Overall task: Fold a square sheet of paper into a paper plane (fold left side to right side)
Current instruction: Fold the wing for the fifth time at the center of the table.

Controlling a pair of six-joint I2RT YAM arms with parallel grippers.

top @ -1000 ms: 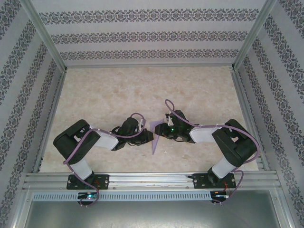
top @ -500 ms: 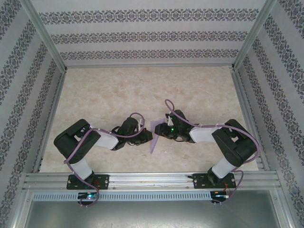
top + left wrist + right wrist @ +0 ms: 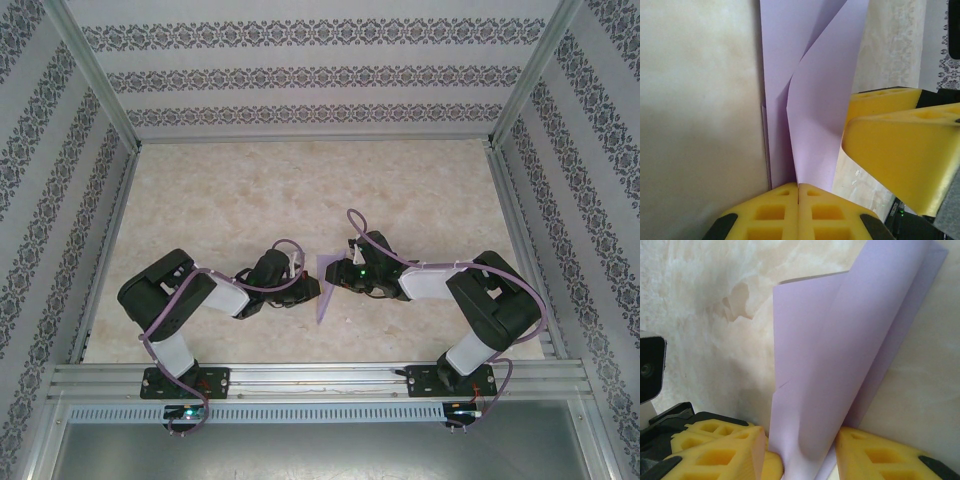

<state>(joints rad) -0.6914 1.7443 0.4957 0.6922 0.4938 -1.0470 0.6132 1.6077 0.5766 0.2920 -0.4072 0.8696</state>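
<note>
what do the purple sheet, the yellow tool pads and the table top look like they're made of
Purple sheet: thin matte paper; it curls softly and keeps sharp creases.
Tool pads: probably matte yellow foam or soft rubber, with moulded square pockets.
Table top: a smooth beige marble-look surface with cloudy veining, possibly printed laminate rather than stone; it cannot be told for sure.

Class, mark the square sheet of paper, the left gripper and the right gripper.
square sheet of paper [image 3: 815,100], left wrist view, raised flap
left gripper [image 3: 798,187], left wrist view, between fingertips
right gripper [image 3: 801,440], right wrist view, between fingertips
</note>
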